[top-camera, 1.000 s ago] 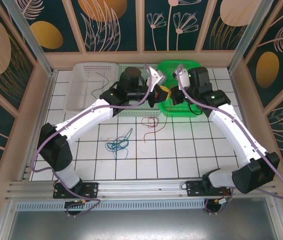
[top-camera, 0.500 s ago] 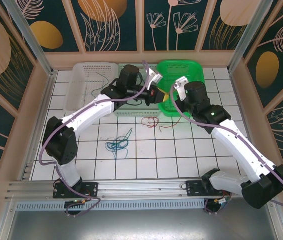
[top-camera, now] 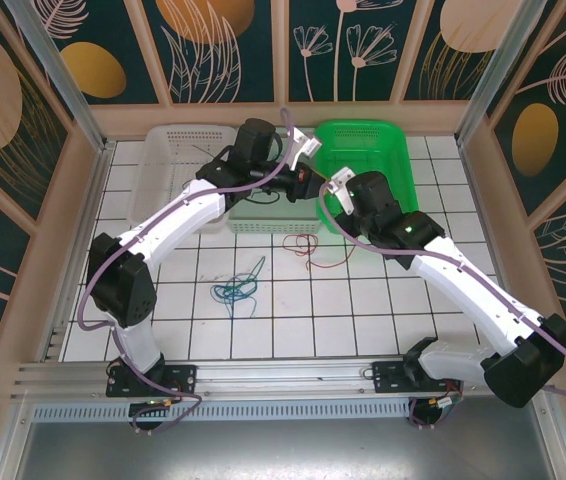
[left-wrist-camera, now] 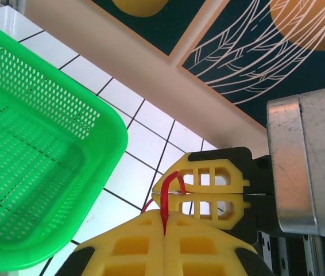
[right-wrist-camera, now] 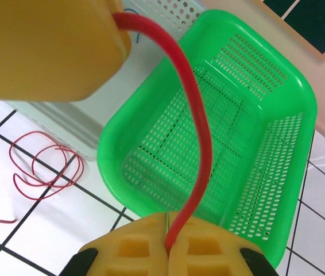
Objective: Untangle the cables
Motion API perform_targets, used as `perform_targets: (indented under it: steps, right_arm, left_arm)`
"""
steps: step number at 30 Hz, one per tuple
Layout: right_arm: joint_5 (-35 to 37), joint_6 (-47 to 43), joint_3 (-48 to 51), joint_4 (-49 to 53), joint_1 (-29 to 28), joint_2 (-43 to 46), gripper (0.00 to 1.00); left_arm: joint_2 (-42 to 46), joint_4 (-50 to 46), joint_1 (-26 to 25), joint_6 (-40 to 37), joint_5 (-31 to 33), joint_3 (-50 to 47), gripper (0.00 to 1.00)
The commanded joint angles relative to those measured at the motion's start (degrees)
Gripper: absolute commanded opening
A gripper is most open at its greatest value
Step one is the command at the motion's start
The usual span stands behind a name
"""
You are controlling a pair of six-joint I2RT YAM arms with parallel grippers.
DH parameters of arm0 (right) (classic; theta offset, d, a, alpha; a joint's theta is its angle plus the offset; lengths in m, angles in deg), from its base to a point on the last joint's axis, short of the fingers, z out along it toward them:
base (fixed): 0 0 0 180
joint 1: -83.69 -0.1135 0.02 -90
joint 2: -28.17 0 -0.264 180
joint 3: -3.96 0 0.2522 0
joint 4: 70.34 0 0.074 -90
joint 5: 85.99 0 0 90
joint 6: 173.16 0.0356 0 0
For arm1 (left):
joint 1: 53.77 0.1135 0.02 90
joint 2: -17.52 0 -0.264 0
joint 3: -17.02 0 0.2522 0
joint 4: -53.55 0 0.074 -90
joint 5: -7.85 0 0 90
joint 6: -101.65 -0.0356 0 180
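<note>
Cables (right-wrist-camera: 201, 115): thin blue-teal tangle (top-camera: 240, 289), separate red loops (top-camera: 303, 243)

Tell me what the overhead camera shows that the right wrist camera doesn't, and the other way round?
Overhead: both arms whole, the left gripper and right gripper close together by the baskets, a white basket at the far left, and a blue-green tangle on the tiles. Right wrist: up close, a red cable curving from the right gripper's shut fingers up to a yellow finger of the left gripper. Both: the green basket and loose red loops on the tiles.
</note>
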Motion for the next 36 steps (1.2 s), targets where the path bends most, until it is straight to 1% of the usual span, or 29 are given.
perform_targets:
  steps: [1, 8, 12, 13, 15, 16, 17, 19, 20, 22, 24, 27, 29, 32, 34, 36]
  right_arm:
    - [-1.97, -0.26, -0.51, 5.02, -0.71, -1.19, 0.0]
    - [-1.62, -0.9, 0.01, 5.67, -0.67, -1.3, 0.0]
    - [-1.06, -1.56, 0.29, 6.52, -0.67, -0.78, 0.0]
    - [-0.62, -1.56, 0.49, 6.31, -0.71, -0.5, 0.0]
    - [0.46, -0.58, 0.51, 5.74, 0.02, 0.04, 0.0]
    - [-0.33, 0.56, -0.05, 5.56, 1.06, 0.22, 0.0]
    - [-1.89, 1.41, -0.51, 5.39, 2.47, 0.53, 0.0]
    - [-6.06, 2.53, -1.45, 4.5, 5.04, 1.55, 0.0]
    - [-7.94, 3.02, -1.63, 3.75, 6.06, 2.23, 0.0]
    - [-11.22, 3.65, -2.16, 2.79, 9.22, 3.27, 0.0]
    - [-13.8, 4.18, -3.07, 2.6, 12.13, 3.67, 0.0]
    - [-15.67, 6.29, -5.57, 2.89, 15.89, 3.03, 0.0]
    - [-18.25, 8.09, -8.19, 3.17, 18.32, 2.1, 0.0]
    - [-26.44, 10.15, -12.03, 2.86, 22.63, 0.68, 0.0]
    - [-31.28, 10.83, -14.45, 2.71, 23.76, -0.21, 0.0]
    - [-34.94, 11.45, -16.4, 2.71, 23.85, -1.27, 0.0]
  left_arm:
    - [0.03, 0.34, 0.7, -1.48, 3.21, 2.29, 0.0]
    - [1.21, -1.02, 0.7, -3.12, 7.64, 2.69, 0.0]
    - [1.72, -2.56, 0.77, -4.52, 11.42, 3.04, 0.0]
    - [1.65, -3.18, 0.72, -5.02, 12.4, 3.21, 0.05]
    - [1.81, -4.05, 0.76, -5.45, 14.49, 3.48, 0.09]
    - [2.04, -4.19, 0.78, -5.55, 15.48, 3.44, 0.13]
    - [2.36, -4.02, 0.79, -5.43, 16.5, 3.32, 0.2]
    - [3.81, -2.3, 0.76, -4.9, 19.6, 1.89, 0.24]
    - [4.98, -0.71, 0.73, -4.43, 21.58, 0.74, 0.3]
    - [8.17, 2.99, 0.76, -3.47, 25.82, -2.46, 0.39]
    - [11.48, 7.26, 0.78, -2.74, 30.82, -6.59, 0.56]
    - [16.09, 13.4, 0.79, -2.27, 34.71, -12.88, 0.65]
    - [17.67, 15.16, 0.76, -2.15, 35.44, -15.23, 0.7]
    - [17.47, 13.82, 0.77, -2.33, 35.41, -15.59, 0.76]
    - [17.2, 14.59, 0.77, -2.22, 32.51, -16.01, 0.76]
    - [16.93, 18.75, 0.72, -1.0, 25.66, -17.21, 0.76]
